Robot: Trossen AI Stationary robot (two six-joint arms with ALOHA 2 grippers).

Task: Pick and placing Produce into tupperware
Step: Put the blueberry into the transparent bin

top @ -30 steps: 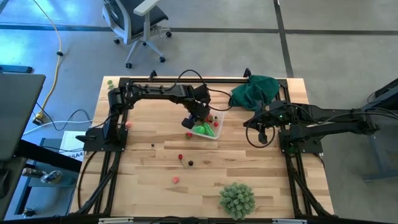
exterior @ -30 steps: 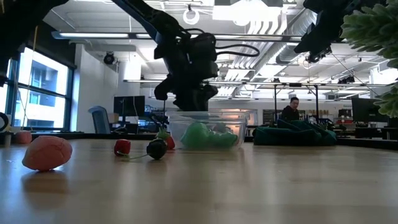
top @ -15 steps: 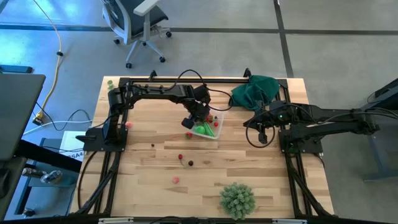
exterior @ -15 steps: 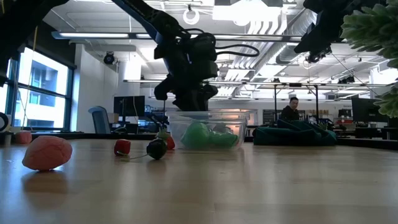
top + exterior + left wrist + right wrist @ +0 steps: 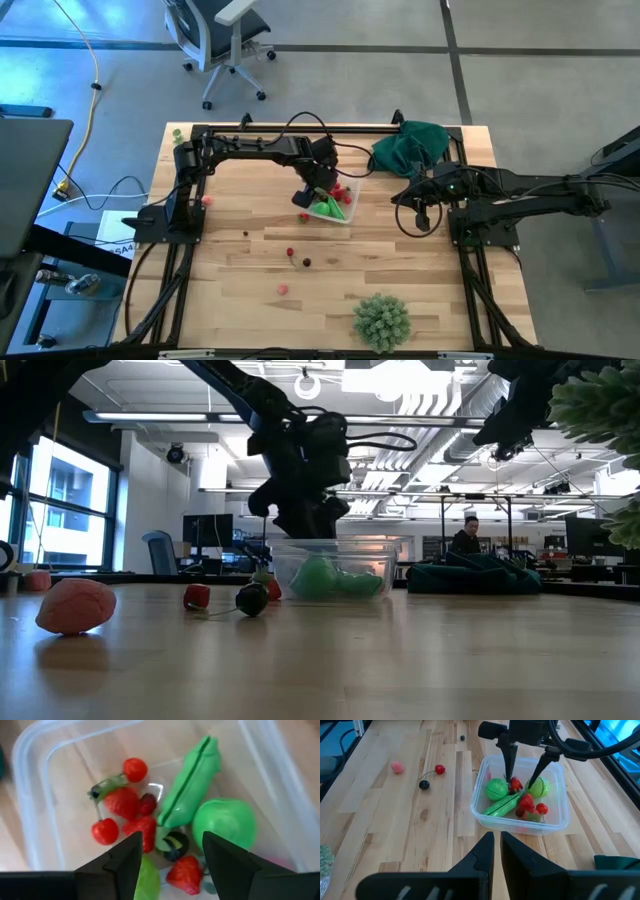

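The clear tupperware (image 5: 520, 827) stands mid-table toward the far side. It holds a green pea pod (image 5: 187, 785), a round green piece (image 5: 224, 822), strawberries and cherries. My left gripper (image 5: 522, 780) hangs open over it, fingers pointing down into it. A strawberry (image 5: 515, 784) lies on the pile between the fingertips. More produce lies loose on the wood: a red cherry (image 5: 290, 252), a dark berry (image 5: 306, 262), a pink piece (image 5: 283, 288). My right gripper (image 5: 422, 222) waits shut at the table's right side, raised above the wood.
A pale-green spiky ball (image 5: 381, 320) sits near the front edge. A dark green cloth (image 5: 410, 145) lies at the far right corner. A small dark piece (image 5: 245, 234) and a red one (image 5: 207, 200) lie toward the left. Bare wood lies between the tupperware and the near edge.
My left gripper has stayed over the tupperware and opened its fingers. A red piece now shows in the tupperware beside the gripper in the high view.
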